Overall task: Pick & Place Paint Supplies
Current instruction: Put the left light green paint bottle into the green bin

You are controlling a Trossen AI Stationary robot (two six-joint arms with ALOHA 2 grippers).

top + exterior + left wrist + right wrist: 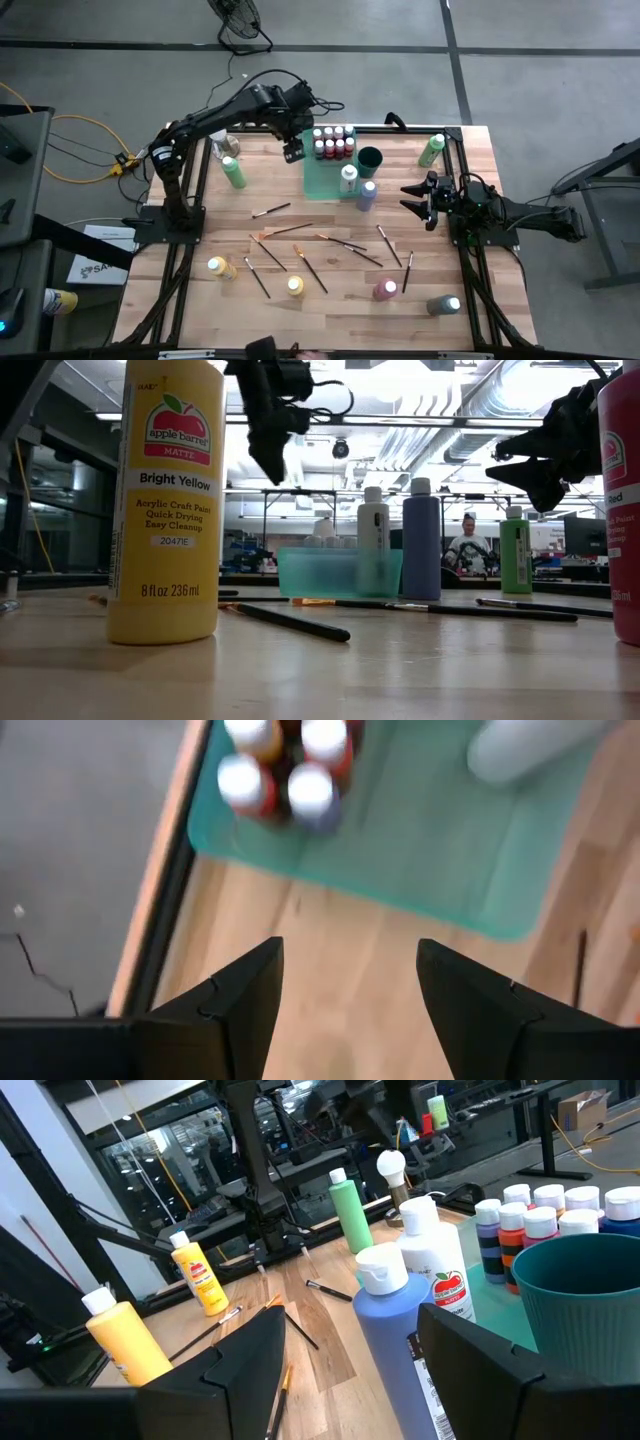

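white-capped paint bottles clustered on teal tray; l gripper & r gripper fingers released.

On the table: 2 green bottles, 2 yellow bottles, 1 pink bottle, 1 grey bottle, 1 blue bottle, 1 white bottle, 1 teal tray, 1 dark green cup.

Two dark jointed arms — black cables trailing.
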